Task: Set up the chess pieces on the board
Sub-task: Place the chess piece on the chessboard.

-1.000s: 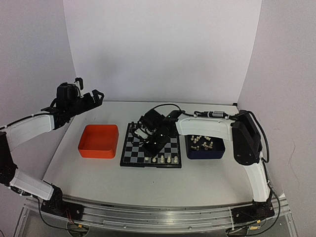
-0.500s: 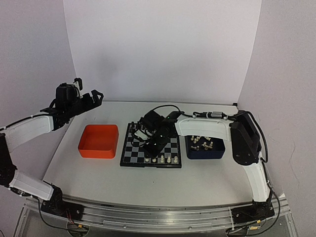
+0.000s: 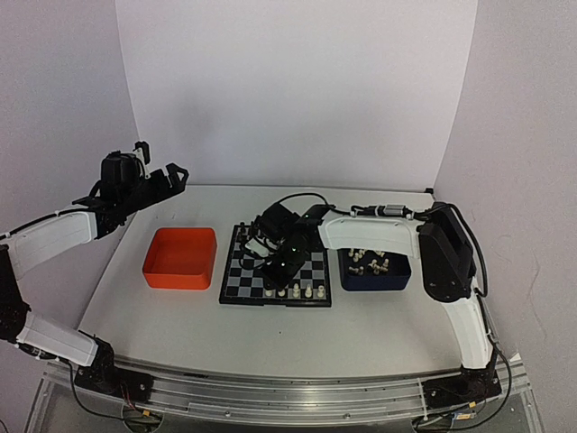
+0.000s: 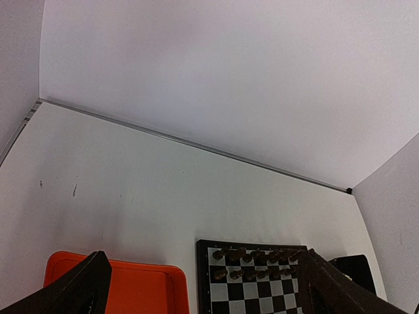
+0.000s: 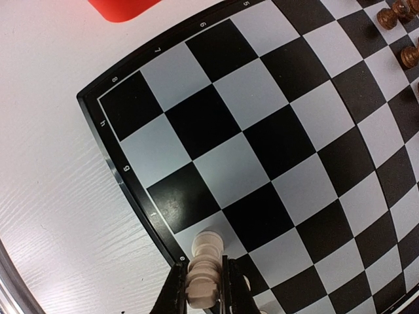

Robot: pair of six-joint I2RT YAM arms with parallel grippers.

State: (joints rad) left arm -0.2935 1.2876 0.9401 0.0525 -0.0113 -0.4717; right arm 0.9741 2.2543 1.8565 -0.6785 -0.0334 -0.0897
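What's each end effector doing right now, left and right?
Left end effector: open, holding nothing.
Right end effector: closed on a white chess piece.

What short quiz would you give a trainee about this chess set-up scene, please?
1. True or false: the left gripper is shut on a chess piece.
2. The spare tiny cream-white chess pieces lie in: A) the orange plastic tray; B) the dark blue plastic tray; C) the left gripper.
3. Fill in: over the small black-and-grey checked chessboard, the right gripper is shut on ____.
Key: 1 false, it is open and empty; 2 B; 3 one cream-white chess piece.
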